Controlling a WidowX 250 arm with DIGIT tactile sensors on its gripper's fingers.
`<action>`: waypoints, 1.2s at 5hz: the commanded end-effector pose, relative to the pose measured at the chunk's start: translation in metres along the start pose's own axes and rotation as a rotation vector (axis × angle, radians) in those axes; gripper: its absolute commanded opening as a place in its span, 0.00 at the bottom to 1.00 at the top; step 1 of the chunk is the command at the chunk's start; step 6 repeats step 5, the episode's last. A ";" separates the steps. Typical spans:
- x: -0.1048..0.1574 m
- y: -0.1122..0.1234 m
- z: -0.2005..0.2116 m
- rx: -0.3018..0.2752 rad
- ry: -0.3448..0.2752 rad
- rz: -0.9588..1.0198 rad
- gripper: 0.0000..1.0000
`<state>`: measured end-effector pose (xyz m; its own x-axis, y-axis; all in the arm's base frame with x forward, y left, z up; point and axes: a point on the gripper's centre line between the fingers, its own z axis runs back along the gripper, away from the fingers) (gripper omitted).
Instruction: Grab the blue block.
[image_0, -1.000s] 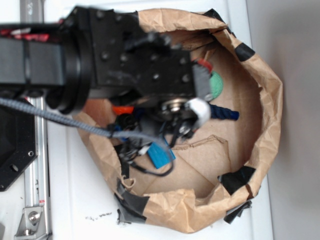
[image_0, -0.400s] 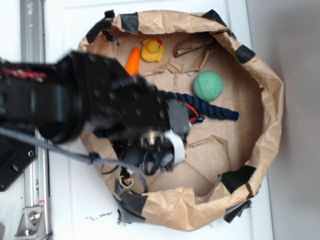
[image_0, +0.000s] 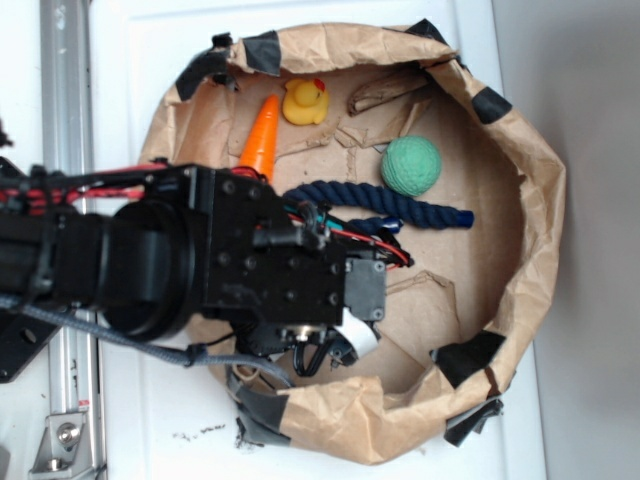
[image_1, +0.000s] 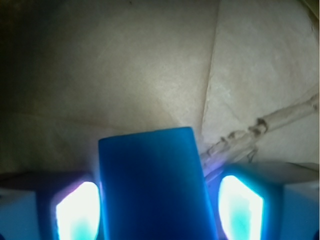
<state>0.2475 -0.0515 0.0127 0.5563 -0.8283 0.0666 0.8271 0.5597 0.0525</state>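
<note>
Closest to us in the wrist view, we count one blue block (image_1: 157, 187) standing between two glowing fingers (image_1: 75, 210), one on each side (their pads are washed out by glare, so we cannot tell whether they press the block or merely flank it). The block is a smooth, bright blue slab with a straight upper edge, its lower part cut off by the bottom of the frame, and behind it lies creased brown cardboard floor (image_1: 150, 75) with a torn seam at the right. In the exterior view the block itself is hidden beneath the black wrist body, and the gripper (image_0: 325, 345) sits low at the near inner wall of the single brown paper bowl (image_0: 535, 200), its tips blocked from sight by the housing and looping black cable (image_0: 150, 345). Farther in, we count one dark navy rope (image_0: 385, 205) lying across the middle, one green ball (image_0: 411, 166) just above it, one orange carrot (image_0: 261, 138) partly covered by the arm, and one yellow duck (image_0: 305, 101) by the far rim. Black tape patches (image_0: 262, 50) dot the rim.
</note>
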 end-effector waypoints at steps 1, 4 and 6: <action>-0.011 0.051 0.092 0.078 -0.099 0.452 0.00; -0.009 0.026 0.159 0.022 -0.118 0.725 0.00; -0.014 0.018 0.157 0.090 -0.132 0.851 0.00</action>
